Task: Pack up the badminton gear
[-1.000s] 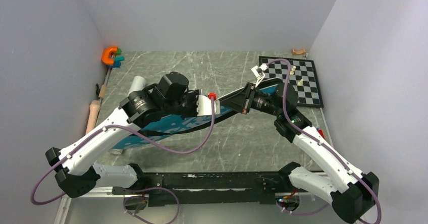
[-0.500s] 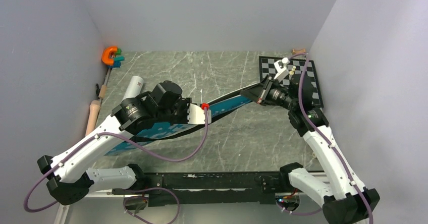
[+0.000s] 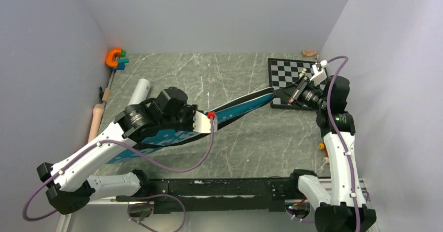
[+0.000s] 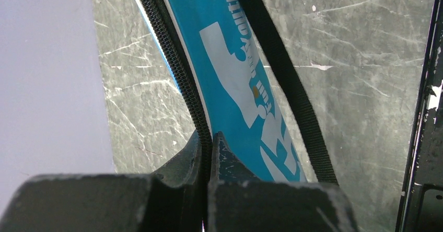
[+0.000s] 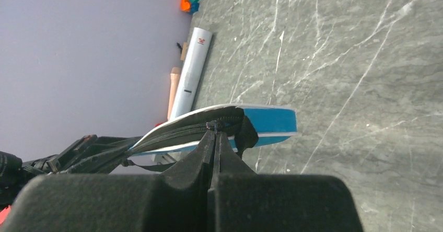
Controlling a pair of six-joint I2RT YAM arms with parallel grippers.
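The blue "SPORT" bag (image 3: 237, 109) lies slantwise across the table, its narrow end toward the chessboard. It also shows in the left wrist view (image 4: 235, 75) with its black strap (image 4: 282, 70). My left gripper (image 3: 202, 121) is shut on the bag's zipper edge (image 4: 209, 138) near the middle. My right gripper (image 3: 279, 93) is shut on the zipper pull (image 5: 213, 125) at the bag's narrow end (image 5: 266, 121). The long white tube (image 3: 138, 91) lies at the left, outside the bag, and also shows in the right wrist view (image 5: 190, 70). Rackets and shuttlecocks are out of view.
The black-and-white chessboard (image 3: 292, 72) lies at the back right, just behind my right gripper. The orange clamp (image 3: 112, 57) sits in the back left corner. A wooden handle (image 3: 96, 117) lies along the left wall. Small pieces (image 3: 323, 152) lie near the right edge.
My right gripper has moved right and back along the bag with the zipper pull, from mid-bag to the narrow end by the chessboard. My left gripper kept its hold and shifted slightly.
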